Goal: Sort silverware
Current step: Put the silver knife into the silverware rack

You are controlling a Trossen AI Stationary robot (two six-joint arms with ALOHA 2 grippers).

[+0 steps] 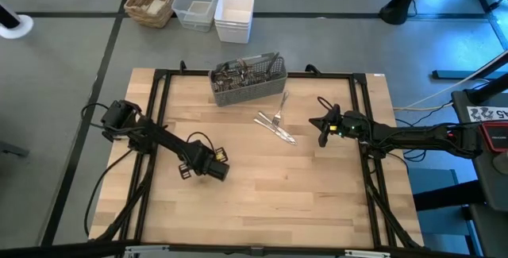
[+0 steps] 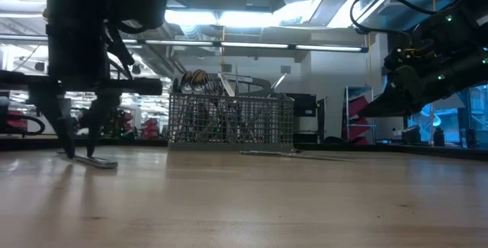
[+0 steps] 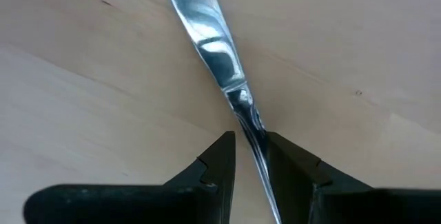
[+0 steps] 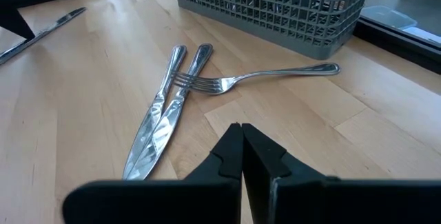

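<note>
Inside mesh caddy (image 1: 248, 81), jumbled silverware (image 1: 238, 69), upright

Polished metal knives (image 4: 157, 131) and fork (image 4: 258, 77) are gleaming, mirror-glossy. Pale wooden counter (image 4: 83, 93) is showing smooth, matt grain. Grey mesh caddy (image 4: 275, 7) is looking dull.

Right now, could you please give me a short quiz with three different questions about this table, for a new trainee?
1. True or false: the left gripper is closed on a knife.
2. How many pieces lie loose before the right gripper?
3. The fork lies: A) across two knives, B) inside the caddy, C) alone.

Key: 1 false; 2 three; 3 A.
</note>
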